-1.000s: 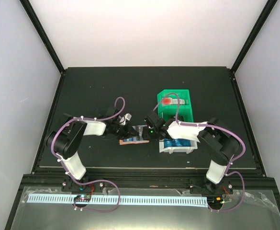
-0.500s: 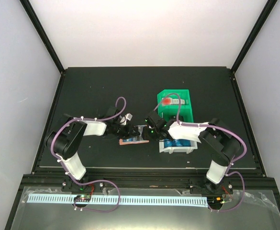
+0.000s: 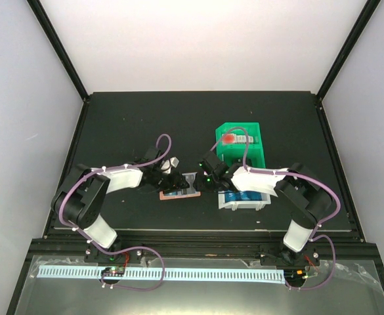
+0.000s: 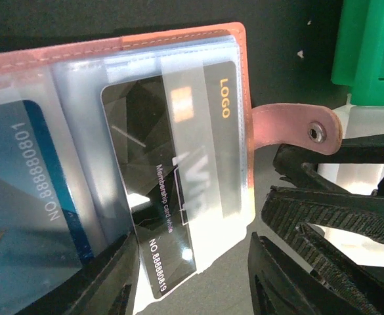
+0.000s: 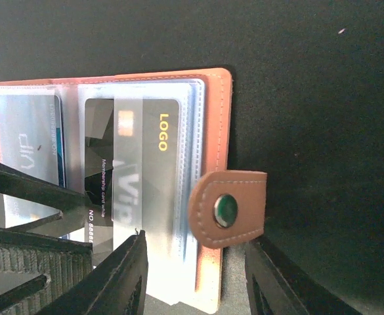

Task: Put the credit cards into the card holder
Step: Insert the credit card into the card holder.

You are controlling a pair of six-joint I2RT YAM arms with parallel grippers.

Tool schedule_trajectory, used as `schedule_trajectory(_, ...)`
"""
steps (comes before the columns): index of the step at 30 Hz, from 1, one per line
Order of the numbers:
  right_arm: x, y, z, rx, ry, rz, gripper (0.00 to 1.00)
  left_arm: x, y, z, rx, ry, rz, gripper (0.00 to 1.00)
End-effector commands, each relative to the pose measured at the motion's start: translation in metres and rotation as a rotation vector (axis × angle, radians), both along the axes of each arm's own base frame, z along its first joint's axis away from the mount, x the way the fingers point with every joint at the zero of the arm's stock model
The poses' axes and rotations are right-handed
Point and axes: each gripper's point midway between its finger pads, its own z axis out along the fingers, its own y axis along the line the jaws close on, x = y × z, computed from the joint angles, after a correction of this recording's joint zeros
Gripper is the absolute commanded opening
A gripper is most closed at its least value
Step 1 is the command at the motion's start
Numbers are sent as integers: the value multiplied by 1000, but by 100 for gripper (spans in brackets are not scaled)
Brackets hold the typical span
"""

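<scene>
My left gripper [image 4: 192, 289], jaws apart, straddles black card [image 4: 172, 170] partly into holder [image 4: 178, 36]; blue card [image 4: 21, 216] inside; more cards [image 3: 239, 197] in bin [image 3: 244, 207].

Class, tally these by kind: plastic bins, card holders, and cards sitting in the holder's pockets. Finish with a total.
Bins: 2, the green bin and the white bin
Holders: 1, the card holder
Cards in its pockets: 2, the black card and the blue card
Total: 5
</scene>
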Motion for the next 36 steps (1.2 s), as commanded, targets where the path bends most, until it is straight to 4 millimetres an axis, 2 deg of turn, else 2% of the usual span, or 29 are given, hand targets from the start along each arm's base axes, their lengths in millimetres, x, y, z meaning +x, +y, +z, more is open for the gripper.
schedule_trajectory(1, 4, 3, 14, 22, -44, 4, 43, 0, 7, 3, 65, -15, 5, 46)
schedule_trajectory(6, 4, 4, 15, 25, -45, 12, 43, 6, 11, 9, 103, -44, 17, 38)
schedule_trajectory(8, 4, 5, 16, 27, -47, 15, 43, 6, 13, 11, 115, -48, 21, 39)
schedule_trajectory(11, 4, 5, 17, 30, -48, 18, 43, 3, 13, 16, 123, -40, 16, 45)
schedule_trajectory(13, 4, 6, 19, 34, -51, 22, 43, 2, 13, 21, 125, -54, 20, 45)
schedule_trajectory(15, 3, 6, 20, 37, -51, 26, 43, 3, 13, 23, 130, -66, 24, 41)
schedule_trajectory(18, 3, 8, 22, 44, -55, 35, 43, 5, 15, 17, 153, -62, 26, 27)
schedule_trajectory(20, 3, 8, 25, 48, -61, 43, 43, 5, 15, 10, 168, -47, 23, 21)
schedule_trajectory(29, 0, 12, 51, 98, -109, 86, 44, 2, 11, -10, 166, -6, 0, 19)
schedule_trajectory(36, -14, 31, 62, 198, -75, 193, 44, -1, 19, -24, 217, 9, 14, 15)
